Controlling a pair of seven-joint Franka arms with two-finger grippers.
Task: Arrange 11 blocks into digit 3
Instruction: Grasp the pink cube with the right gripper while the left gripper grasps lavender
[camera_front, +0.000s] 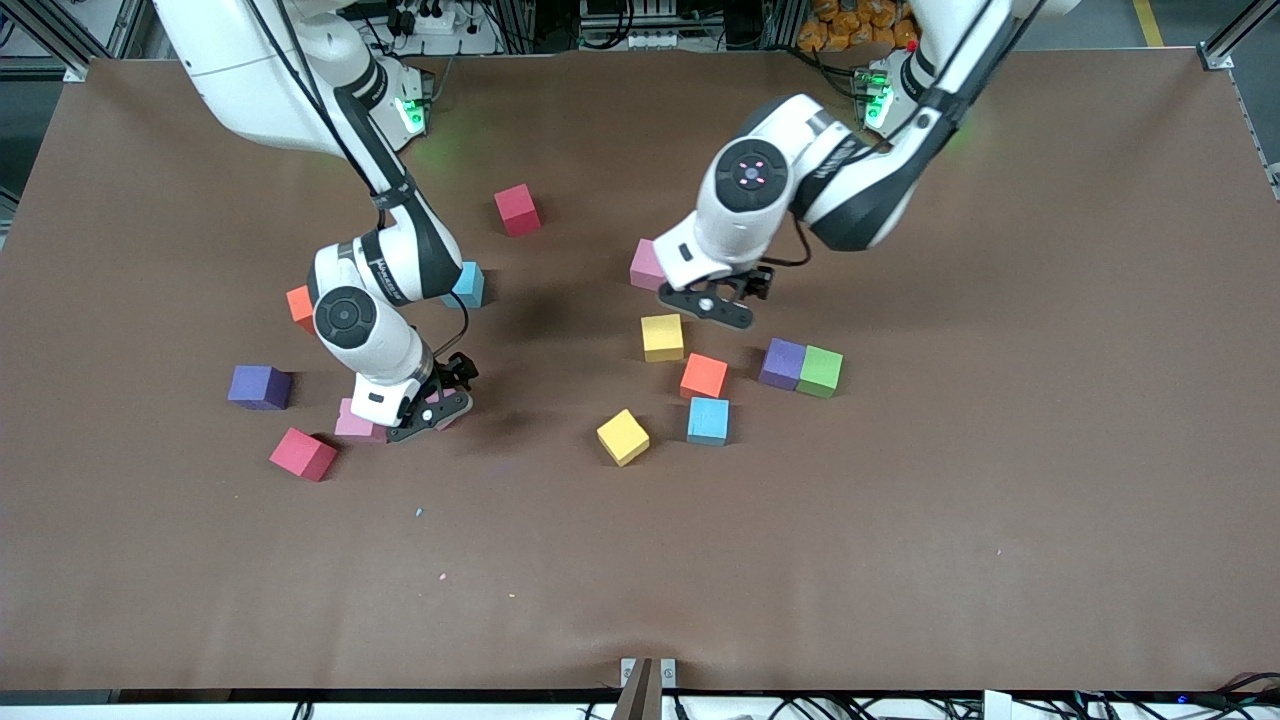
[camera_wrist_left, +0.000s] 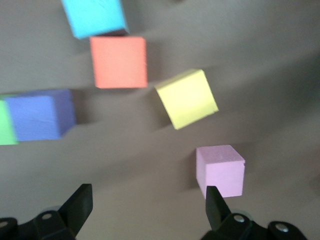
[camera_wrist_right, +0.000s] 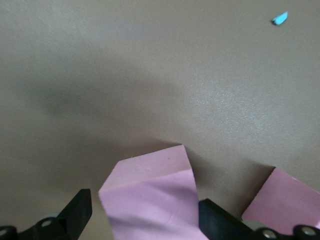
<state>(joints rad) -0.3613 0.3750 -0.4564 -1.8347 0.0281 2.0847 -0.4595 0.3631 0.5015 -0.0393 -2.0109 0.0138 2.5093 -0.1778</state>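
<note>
The right end effector (camera_front: 432, 408) is low over the tabletop (camera_front: 900, 520), toward the right arm's end, with its fingers spread wide on either side of a pink block (camera_wrist_right: 150, 200). The block sits between the fingertips, but the pictures do not show contact. A second pink block (camera_front: 356, 424) lies just beside it. Around them lie a red block (camera_front: 302, 454), a purple block (camera_front: 259, 387), an orange block (camera_front: 299, 304) and a light blue block (camera_front: 468, 285).

The left end effector (camera_front: 716, 303) hangs open and empty near the middle of the tabletop. A third pink block (camera_front: 647, 265) lies close beside it, next to one fingertip and not between the fingers. A yellow block (camera_front: 662, 337) lies nearer the front camera. Nearer still are another orange block (camera_front: 704, 376), another light blue block (camera_front: 708, 420) and a tilted yellow block (camera_front: 623, 437). A second purple block (camera_front: 782, 363) touches the green cube (camera_front: 820, 371). Another red block (camera_front: 517, 210) lies alone toward the edge where the bases stand.
</note>
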